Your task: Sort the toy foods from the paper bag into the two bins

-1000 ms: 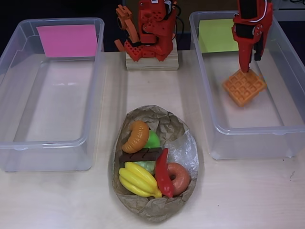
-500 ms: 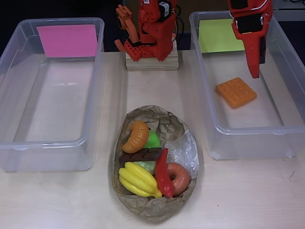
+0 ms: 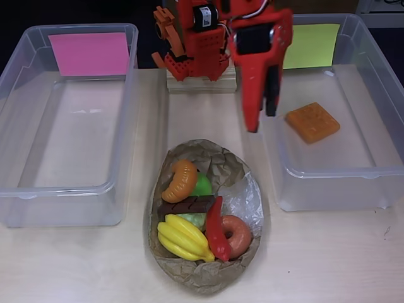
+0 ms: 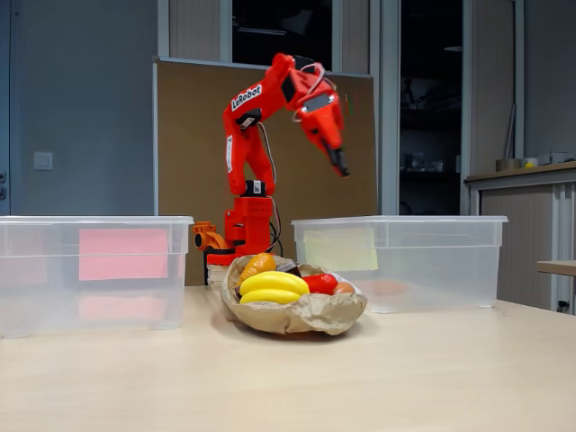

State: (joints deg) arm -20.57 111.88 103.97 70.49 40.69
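Moved: since half a second ago my gripper swings from over the right bin toward the paper bag.
Fingers: apart, I hold nothing.
Waffle: flat in right bin.

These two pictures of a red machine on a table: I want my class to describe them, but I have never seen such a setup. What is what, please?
The red machine is a small robot arm with a two-finger gripper. One picture looks straight down; the other looks across the table from the front. In the middle lies a crumpled brown paper bag holding plastic toy foods: yellow bananas, a brown donut, a red chili. Either side stands a clear plastic bin, one with a pink sheet, one with a yellow-green sheet. An orange toy waffle lies in the yellow-green bin. The gripper holds nothing and hangs high above the table.
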